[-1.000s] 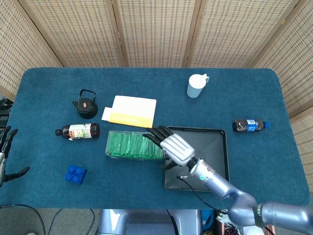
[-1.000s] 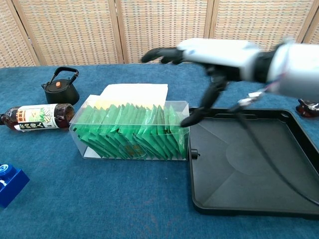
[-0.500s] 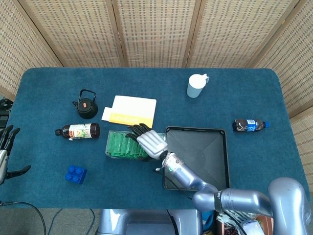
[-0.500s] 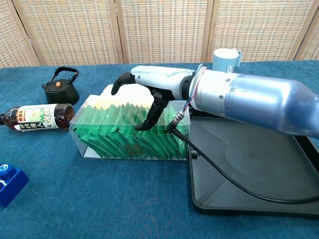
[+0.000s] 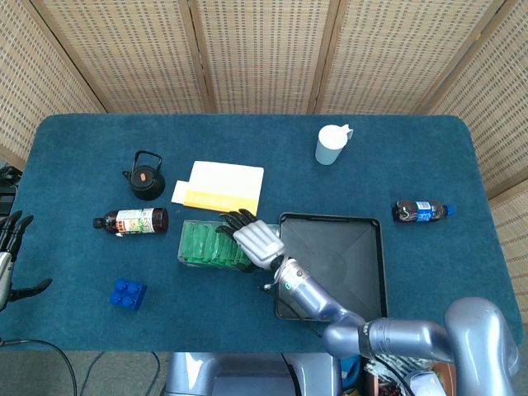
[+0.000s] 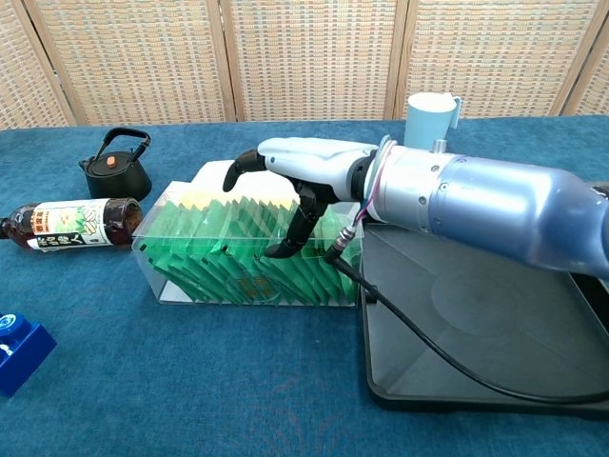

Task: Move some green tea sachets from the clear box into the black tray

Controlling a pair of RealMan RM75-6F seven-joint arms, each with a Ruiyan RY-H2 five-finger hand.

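Observation:
The clear box (image 5: 202, 243) (image 6: 214, 257) stands at the table's middle, filled with several upright green tea sachets (image 6: 205, 249). Directly to its right lies the black tray (image 5: 346, 247) (image 6: 495, 314), with nothing in it. My right hand (image 5: 252, 238) (image 6: 295, 176) hovers over the right half of the box, fingers spread, its thumb pointing down at the box's front edge. I see nothing held in it. My left hand (image 5: 10, 247) stays at the table's far left edge, fingers apart, holding nothing.
A black kettle (image 5: 146, 175) (image 6: 116, 164) and a lying brown bottle (image 5: 132, 221) (image 6: 71, 221) sit left of the box. A yellow-white packet (image 5: 221, 188) lies behind it. Also on the table are a blue brick (image 5: 129, 294), a pale cup (image 5: 332, 144) and a small dark bottle (image 5: 421, 212).
My right hand moved left from the tray's edge to over the box, then dipped slightly, bringing its thumb down to the box's front edge. My left hand stayed put.

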